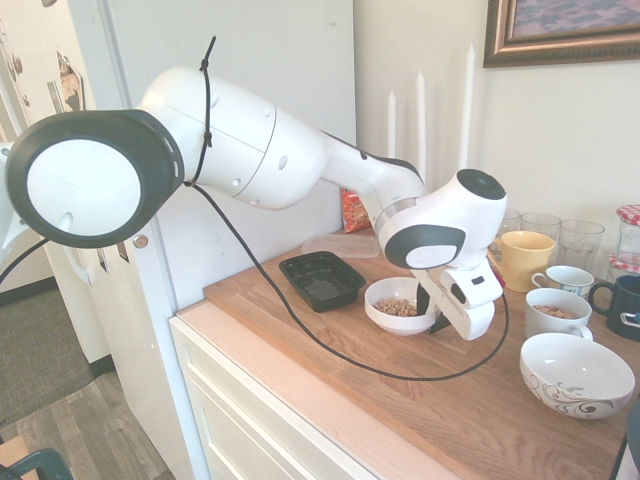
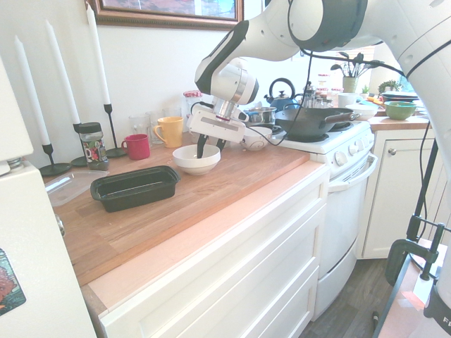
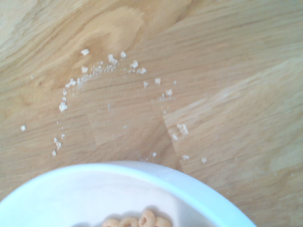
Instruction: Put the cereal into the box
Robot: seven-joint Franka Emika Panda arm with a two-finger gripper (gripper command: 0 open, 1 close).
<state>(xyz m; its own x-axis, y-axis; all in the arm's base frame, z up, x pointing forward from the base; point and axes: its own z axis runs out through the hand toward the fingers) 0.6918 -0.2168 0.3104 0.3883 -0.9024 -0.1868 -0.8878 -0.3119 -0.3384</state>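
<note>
Here, in the first exterior view, the cereal (image 1: 396,306) is seen as a small tan heap inside a white bowl (image 1: 381,311) on the wooden counter (image 1: 420,400). The black box (image 1: 322,279) is set just beside the bowl, on the side away from the cups, and nothing is seen in it. The gripper (image 1: 432,322) is angled down at the bowl's rim on the cup side; a dark finger is seen at the rim, but the rim is not yet clamped. A yellow mug (image 1: 524,258) is placed beyond the bowl near the wall, and a patterned bowl (image 1: 576,375) is found well apart from the white bowl, toward the counter's stove end. An orange-red bag (image 1: 354,212) is partly hidden behind the arm.

In the second exterior view, the bowl (image 2: 196,160) is seen between the box (image 2: 134,187) and the stove (image 2: 331,141). The gripper (image 2: 211,145) is lowered at the bowl's far rim, two dark fingers (image 2: 202,146) being shown a little apart. A red mug (image 2: 137,146) and candles (image 2: 100,60) are seen behind the bowl by the wall.

In the wrist view, the bowl's rim (image 3: 142,172) is shown close, with a few ring-shaped cereal pieces (image 3: 137,221) inside. Pale crumbs (image 3: 111,64) are scattered on the wood beside the bowl
</note>
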